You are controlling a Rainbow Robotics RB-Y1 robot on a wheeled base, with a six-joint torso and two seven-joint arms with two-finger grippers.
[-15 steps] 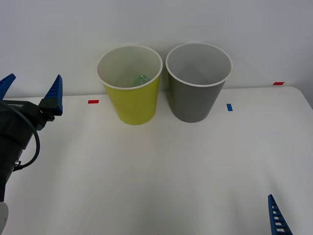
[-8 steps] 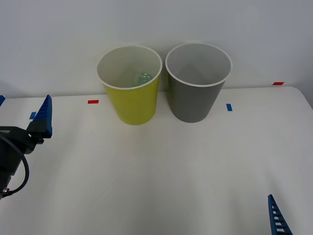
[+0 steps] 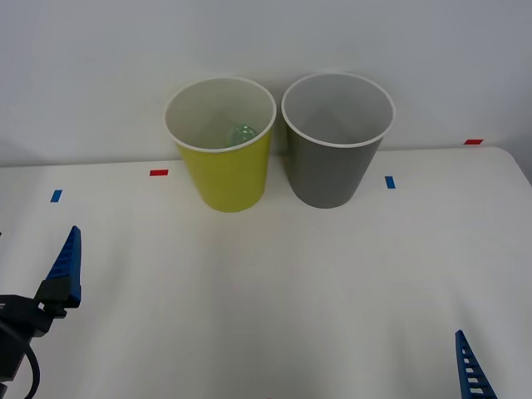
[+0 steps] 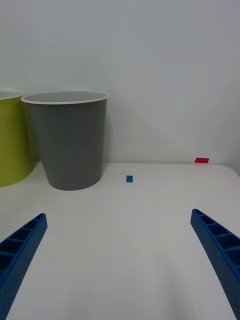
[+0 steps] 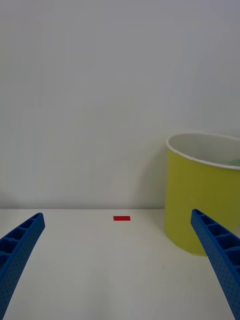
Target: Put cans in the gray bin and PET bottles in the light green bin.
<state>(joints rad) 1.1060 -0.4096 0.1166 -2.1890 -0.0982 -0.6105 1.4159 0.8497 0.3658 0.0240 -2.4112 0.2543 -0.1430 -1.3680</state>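
Observation:
The light green bin (image 3: pixel 224 179) stands at the back of the white table, and the gray bin (image 3: pixel 332 170) stands right beside it on its right. Deep inside the green one a small greenish part of the PET bottle (image 3: pixel 243 133) shows. Cans are out of view. My left gripper (image 5: pixel 116 216) is open and holds nothing; it is held high at the near left, well short of the green bin (image 5: pixel 200 205), and one blue finger (image 3: pixel 65 270) shows in the front view. My right gripper (image 4: pixel 118 214) is open at the near right, facing the gray bin (image 4: pixel 70 140).
Small tape marks lie on the table: red (image 3: pixel 158 173) left of the green bin, blue (image 3: pixel 389 181) right of the gray bin, blue (image 3: pixel 56 196) at far left, red (image 3: pixel 472 141) at far right. A white wall stands close behind the bins.
My left gripper has drawn back from beside the green bin toward the near left edge, staying open. The right arm and both bins have not moved.

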